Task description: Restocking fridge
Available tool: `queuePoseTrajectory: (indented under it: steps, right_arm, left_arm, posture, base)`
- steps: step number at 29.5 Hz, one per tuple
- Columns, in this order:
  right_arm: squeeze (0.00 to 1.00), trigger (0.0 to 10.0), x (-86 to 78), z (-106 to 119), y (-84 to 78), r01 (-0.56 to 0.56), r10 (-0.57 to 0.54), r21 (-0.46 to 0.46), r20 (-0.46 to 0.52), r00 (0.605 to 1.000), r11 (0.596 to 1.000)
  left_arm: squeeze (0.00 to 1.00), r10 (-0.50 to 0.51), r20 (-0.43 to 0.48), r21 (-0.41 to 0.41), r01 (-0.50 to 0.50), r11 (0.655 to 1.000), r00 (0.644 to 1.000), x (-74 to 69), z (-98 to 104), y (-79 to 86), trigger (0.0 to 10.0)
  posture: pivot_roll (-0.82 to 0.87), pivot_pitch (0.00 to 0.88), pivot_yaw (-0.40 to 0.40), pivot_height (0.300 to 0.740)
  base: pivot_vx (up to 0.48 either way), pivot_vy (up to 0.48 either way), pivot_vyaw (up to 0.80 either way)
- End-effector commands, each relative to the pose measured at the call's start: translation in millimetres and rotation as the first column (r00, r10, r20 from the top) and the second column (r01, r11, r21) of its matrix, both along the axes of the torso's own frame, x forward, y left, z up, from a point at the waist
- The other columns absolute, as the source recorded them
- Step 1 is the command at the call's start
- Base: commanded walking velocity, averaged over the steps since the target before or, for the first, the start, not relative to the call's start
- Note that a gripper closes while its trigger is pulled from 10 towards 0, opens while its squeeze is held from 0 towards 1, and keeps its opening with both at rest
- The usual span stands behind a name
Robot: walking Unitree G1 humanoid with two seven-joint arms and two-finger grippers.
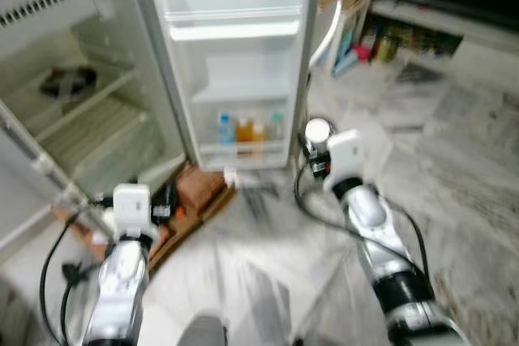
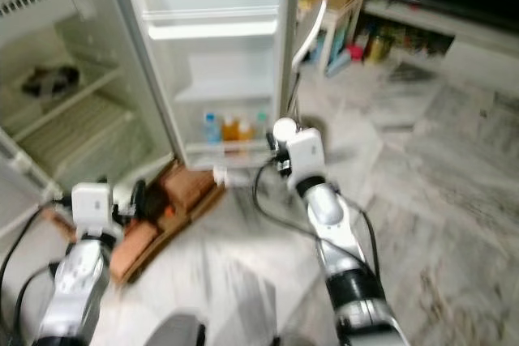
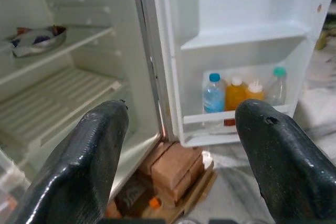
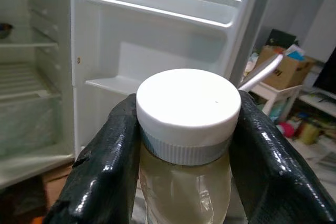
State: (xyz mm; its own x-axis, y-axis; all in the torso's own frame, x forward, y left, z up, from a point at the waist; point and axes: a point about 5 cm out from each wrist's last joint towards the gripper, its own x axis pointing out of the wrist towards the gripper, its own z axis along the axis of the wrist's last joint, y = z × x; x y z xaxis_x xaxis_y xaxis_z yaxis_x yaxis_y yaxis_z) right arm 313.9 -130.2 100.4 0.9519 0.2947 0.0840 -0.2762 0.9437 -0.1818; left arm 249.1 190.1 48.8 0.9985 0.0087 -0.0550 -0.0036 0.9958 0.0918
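- Pinching an upright bottle [image 4: 185, 129] just under its white cap, the right gripper [image 4: 184, 145] faces the open fridge door [image 1: 235, 62].
- The door's bottom rack [image 1: 243, 150], ahead and lower, already holds bottles.
- The left gripper [image 3: 178, 145] hangs spread, empty.

Silver arms with black-fingered tools

White boxes are mounted at both wrists, black cables are looped alongside, and glossy black fingers [image 3: 79, 166] are fitted.

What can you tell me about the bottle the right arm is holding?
The bottle has a wide white ribbed screw cap and a clear body, plastic by the look, holding pale yellowish liquid. It stands upright, cap on, clamped just under the cap between the right end effector fingers, in front of the open fridge door.
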Motion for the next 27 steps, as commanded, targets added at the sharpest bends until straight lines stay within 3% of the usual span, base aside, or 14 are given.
queuePoseTrajectory:
  steps: [1, 10, 19, 27]
  right_arm:
    - [0.0, 10.0, 7.4, 17.4, 7.6, -0.009, 0.007, 0.018, 0.073, 0.997, 1.0]
    - [0.0, 10.0, 11.0, 23.1, 9.6, -0.012, 0.01, 0.019, 0.092, 0.996, 1.0]
    - [0.0, 10.0, 10.9, 22.9, 9.0, -0.014, 0.012, 0.018, 0.094, 0.996, 1.0]
    - [0.0, 10.0, 10.7, 21.7, 10.6, -0.026, 0.024, 0.022, 0.091, 0.996, 0.999]
  left_arm:
    - [0.0, -0.025, 0.004, -0.011, 0.025, 1.0, 1.0, -1.7, 0.8, 3.6, 10.0]
    - [0.0, -0.054, 0.02, -0.027, 0.055, 0.998, 0.998, -3.8, 2.5, 3.2, 10.0]
    - [0.0, -0.08, 0.032, -0.038, 0.082, 0.996, 0.996, -1.5, 4.2, 1.1, 10.0]
    - [0.0, -0.085, 0.03, -0.056, 0.086, 0.995, 0.996, -1.3, 3.2, 0.3, 10.0]
  posture:
    - [0.16, 0.0, -0.027, 0.74]
    - [0.16, 0.0, -0.028, 0.74]
    - [0.15, 0.0, -0.025, 0.74]
    - [0.15, 0.0, -0.026, 0.74]
  base:
    - [0.0, 0.0, 0.0]
    - [0.0, 0.0, 0.0]
    - [0.318, 0.0, 0.0]
    - [0.313, 0.351, 0.0]
